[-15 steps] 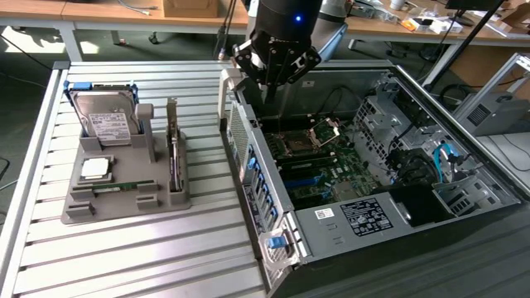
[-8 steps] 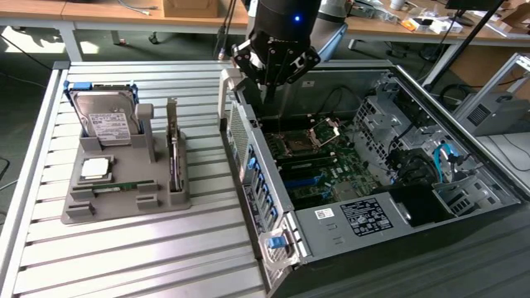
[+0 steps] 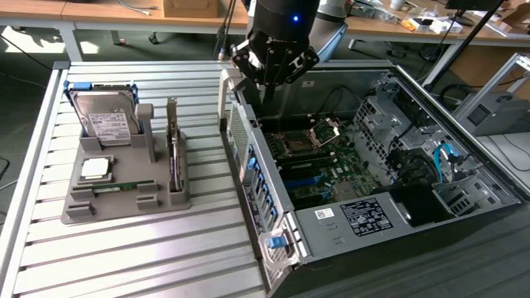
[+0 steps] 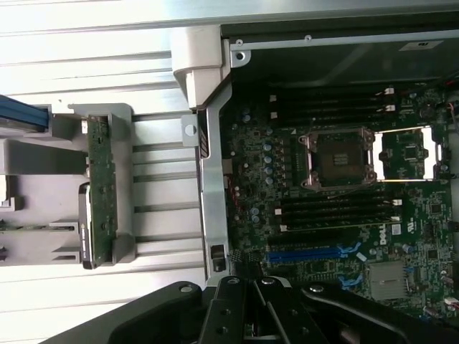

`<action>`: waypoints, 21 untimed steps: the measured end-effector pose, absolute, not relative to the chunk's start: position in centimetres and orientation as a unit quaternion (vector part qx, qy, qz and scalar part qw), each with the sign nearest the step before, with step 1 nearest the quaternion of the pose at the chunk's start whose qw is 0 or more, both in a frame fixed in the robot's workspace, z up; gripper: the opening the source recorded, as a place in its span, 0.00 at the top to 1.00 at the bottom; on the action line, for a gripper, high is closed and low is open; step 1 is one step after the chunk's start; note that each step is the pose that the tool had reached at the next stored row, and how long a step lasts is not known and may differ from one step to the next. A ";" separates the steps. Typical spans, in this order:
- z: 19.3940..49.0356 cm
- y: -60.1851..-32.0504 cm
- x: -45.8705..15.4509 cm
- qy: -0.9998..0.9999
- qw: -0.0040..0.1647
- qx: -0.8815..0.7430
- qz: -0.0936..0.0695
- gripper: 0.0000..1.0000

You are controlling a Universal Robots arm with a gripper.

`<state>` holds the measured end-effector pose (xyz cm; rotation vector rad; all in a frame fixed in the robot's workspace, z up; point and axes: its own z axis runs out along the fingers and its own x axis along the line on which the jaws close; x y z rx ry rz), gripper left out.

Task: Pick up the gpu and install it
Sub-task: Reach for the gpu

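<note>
The gripper [image 3: 267, 93], its fingers pinched together, hangs at twelve o'clock in the scene, over the far corner of the open computer case [image 3: 255, 180]. At nine o'clock from the case, a grey holder [image 3: 124, 208] sits on the slatted table [image 3: 124, 261]. The gpu [image 3: 173, 149] stands on edge along the holder's three o'clock side, and the hard drive [image 3: 108, 121] stands upright at its eleven.

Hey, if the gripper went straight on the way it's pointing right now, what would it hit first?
Most likely the motherboard inside the open computer case, close to the blue slot. The gripper points down over that edge of the board, though depth is unclear.
</note>
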<state>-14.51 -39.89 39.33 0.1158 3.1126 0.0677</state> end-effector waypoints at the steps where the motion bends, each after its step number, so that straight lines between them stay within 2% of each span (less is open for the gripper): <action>1: 39.3 -39.9 -14.5 0.999 0.013 0.037 0.022 0.90; 21: 39.3 -39.9 -15.1 0.999 0.013 0.037 0.022 0.90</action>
